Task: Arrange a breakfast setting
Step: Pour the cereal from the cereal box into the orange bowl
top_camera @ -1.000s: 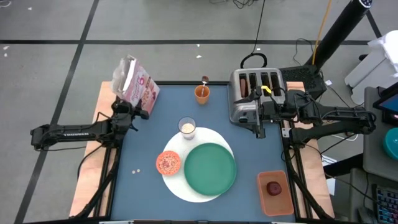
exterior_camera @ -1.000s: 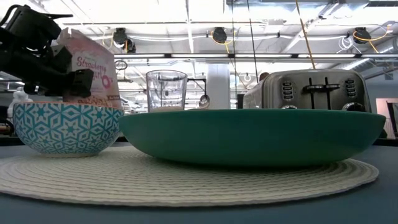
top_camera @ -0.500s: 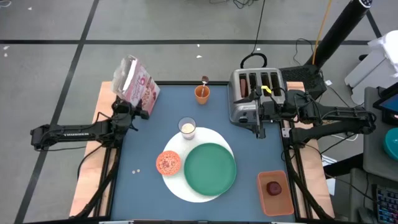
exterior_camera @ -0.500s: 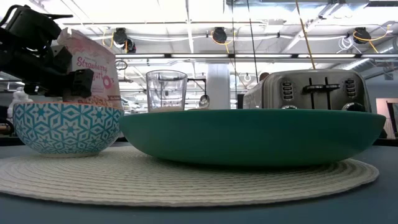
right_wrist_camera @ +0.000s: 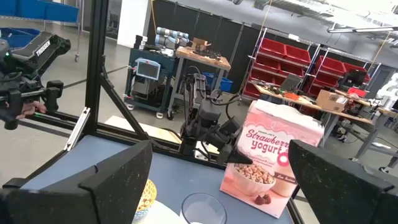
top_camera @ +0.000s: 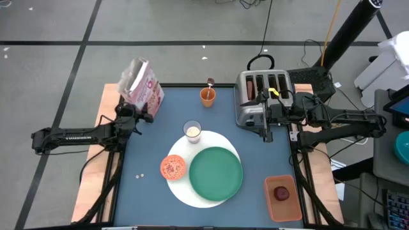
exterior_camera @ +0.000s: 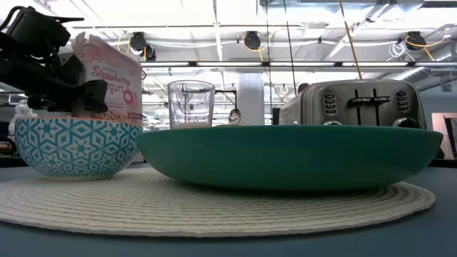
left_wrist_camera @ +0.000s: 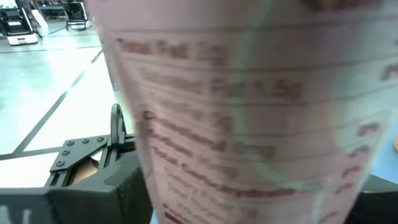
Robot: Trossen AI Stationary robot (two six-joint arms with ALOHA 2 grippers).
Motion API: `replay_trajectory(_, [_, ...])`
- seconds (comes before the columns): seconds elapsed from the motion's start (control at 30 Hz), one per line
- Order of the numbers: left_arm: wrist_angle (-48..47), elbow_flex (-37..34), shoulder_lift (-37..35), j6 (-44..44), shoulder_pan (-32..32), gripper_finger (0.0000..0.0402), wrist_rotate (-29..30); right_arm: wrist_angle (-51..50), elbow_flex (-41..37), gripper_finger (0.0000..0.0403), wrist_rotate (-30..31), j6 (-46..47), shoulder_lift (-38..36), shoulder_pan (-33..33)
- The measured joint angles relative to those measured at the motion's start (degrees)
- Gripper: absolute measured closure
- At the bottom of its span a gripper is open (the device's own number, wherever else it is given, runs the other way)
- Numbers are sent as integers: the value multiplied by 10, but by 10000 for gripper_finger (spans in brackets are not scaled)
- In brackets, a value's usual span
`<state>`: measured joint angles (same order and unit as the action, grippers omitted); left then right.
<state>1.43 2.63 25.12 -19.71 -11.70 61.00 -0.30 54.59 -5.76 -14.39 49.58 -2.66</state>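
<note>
From table height, the round white mat lies nearest, carrying the large green plate and, touching its rim on one side, the small bowl, blue-patterned outside and orange with cereal inside when seen from above. Just behind them at the mat's far edge stands the glass of milk. Two loose cereal pieces lie on the blue table beside the mat. The rectangular orange tray at the near right corner holds the dark red fruit. Farther back, the left gripper sits at the table's left edge against the pink cereal box, which stands tilted at the far left corner; whether its jaws grip the box or stand free I cannot tell. The right gripper hovers beside the silver toaster, its jaws spread wide and holding nothing. An orange cup stands at the far edge.
</note>
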Motion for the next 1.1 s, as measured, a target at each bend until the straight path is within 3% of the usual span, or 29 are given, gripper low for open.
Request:
replay_trajectory(0.4, [1, 0, 0, -3, 0, 13, 1, 0, 0, 35, 0, 0, 0, 0])
replay_trajectory(1.1, [35, 0, 0, -3, 0, 9, -10, 0, 0, 35, 0, 0, 0, 0])
